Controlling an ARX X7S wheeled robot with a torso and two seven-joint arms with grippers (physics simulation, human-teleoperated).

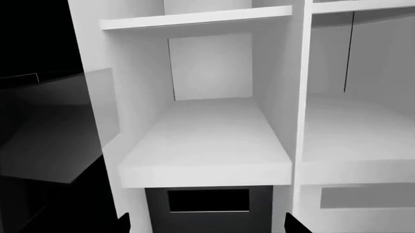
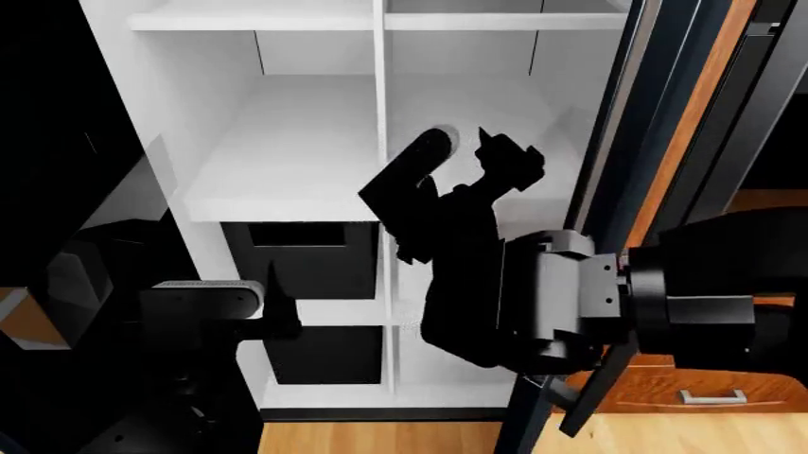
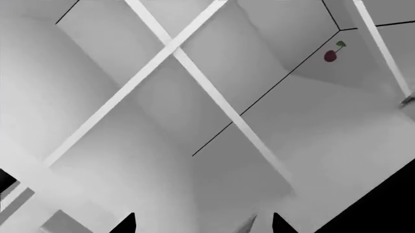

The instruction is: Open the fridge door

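The fridge (image 2: pixel 290 161) stands wide open in the head view, showing its white shelved interior. Its dark left door (image 2: pixel 51 142) is swung out at the left, and the dark navy right door (image 2: pixel 619 142) is swung out at the right. Black bins (image 2: pixel 309 260) sit under the middle shelf. My left gripper (image 2: pixel 284 307) is low at the left compartment, open and holding nothing, with a bin (image 1: pixel 207 208) just beyond its tips (image 1: pixel 207 225). My right gripper (image 2: pixel 467 156) is raised in front of the right shelves, open and empty (image 3: pixel 204 224).
A small red cherry-like item (image 3: pixel 331 56) lies far back on a white shelf. A wooden cabinet with a silver drawer handle (image 2: pixel 707 395) stands right of the fridge. Wood floor (image 2: pixel 378 437) lies below. My right arm's bulk hides the lower right compartments.
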